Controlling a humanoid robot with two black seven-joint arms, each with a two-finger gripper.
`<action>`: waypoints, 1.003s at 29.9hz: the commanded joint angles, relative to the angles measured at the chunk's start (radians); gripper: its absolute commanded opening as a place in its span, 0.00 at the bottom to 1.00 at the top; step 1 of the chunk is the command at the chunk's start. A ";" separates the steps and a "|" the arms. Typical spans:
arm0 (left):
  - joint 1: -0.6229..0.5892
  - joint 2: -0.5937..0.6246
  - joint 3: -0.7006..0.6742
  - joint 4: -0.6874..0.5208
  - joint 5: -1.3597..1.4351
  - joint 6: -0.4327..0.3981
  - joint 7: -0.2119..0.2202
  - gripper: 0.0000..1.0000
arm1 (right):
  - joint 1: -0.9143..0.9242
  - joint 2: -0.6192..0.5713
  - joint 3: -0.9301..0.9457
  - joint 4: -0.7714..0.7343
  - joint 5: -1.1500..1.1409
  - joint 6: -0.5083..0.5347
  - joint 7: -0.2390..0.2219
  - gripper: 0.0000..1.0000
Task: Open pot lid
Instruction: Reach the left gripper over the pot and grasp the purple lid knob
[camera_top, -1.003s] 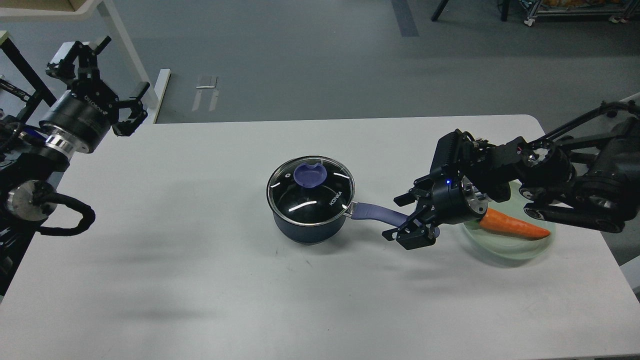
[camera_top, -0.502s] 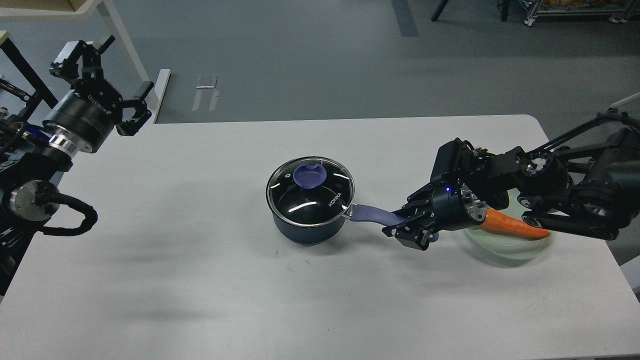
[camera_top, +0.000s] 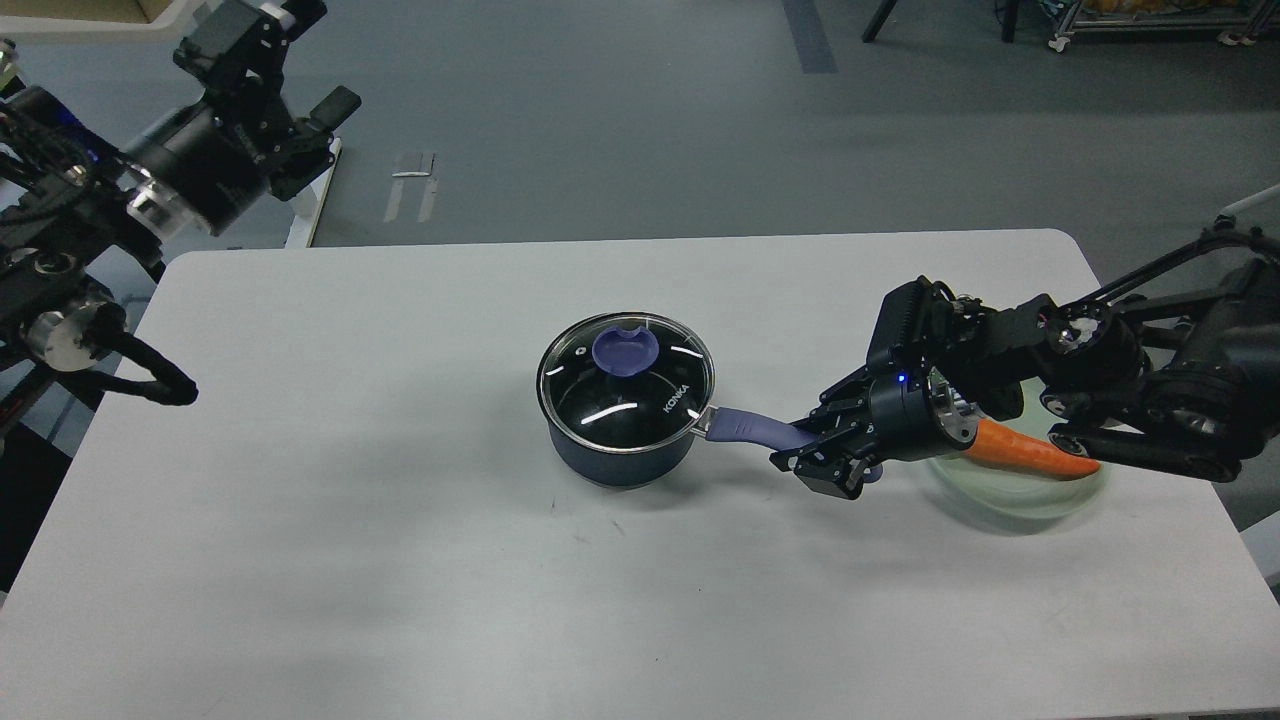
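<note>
Head view: the pot (camera_top: 622, 425) stands on the white worktop (camera_top: 400, 560) roughly midway between the left and right edges. Its glass lid (camera_top: 627, 384) sits flat and fully seated on the rim, with the purple knob (camera_top: 625, 349) toward the far side of the lid. The purple handle (camera_top: 755, 430) points toward the right edge.

The right gripper (camera_top: 825, 455) comes in from the right edge and has its jaws clamped on the end of the handle, which pins the pot in place. Just behind it, near the right edge, a carrot (camera_top: 1030, 452) lies on a pale green plate (camera_top: 1010, 500), partly hidden by the arm.

The left gripper (camera_top: 285, 60) hangs high beyond the far left corner, well apart from the pot, with its jaws apart and nothing between them.

The step in hand looks like bracing the pot so the lid can be taken off. To do it well, the right arm should keep a firm, level hold on the handle without twisting or dragging the pot. The left arm should travel across above the worktop, come down straight over the knob with its jaws straddling it, close squarely, then lift vertically. An off-centre grip on the small rounded knob could slip or tilt the lid against the rim.
</note>
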 joint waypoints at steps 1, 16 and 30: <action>-0.055 -0.066 0.025 -0.044 0.451 0.013 -0.001 0.99 | 0.000 0.001 0.000 0.000 0.000 -0.001 0.000 0.28; -0.123 -0.261 0.476 0.029 1.016 0.375 -0.001 0.99 | 0.002 -0.002 0.000 0.002 0.000 -0.001 0.000 0.28; -0.113 -0.384 0.496 0.201 1.010 0.384 -0.001 0.99 | 0.000 0.002 0.000 0.000 0.002 -0.001 0.000 0.29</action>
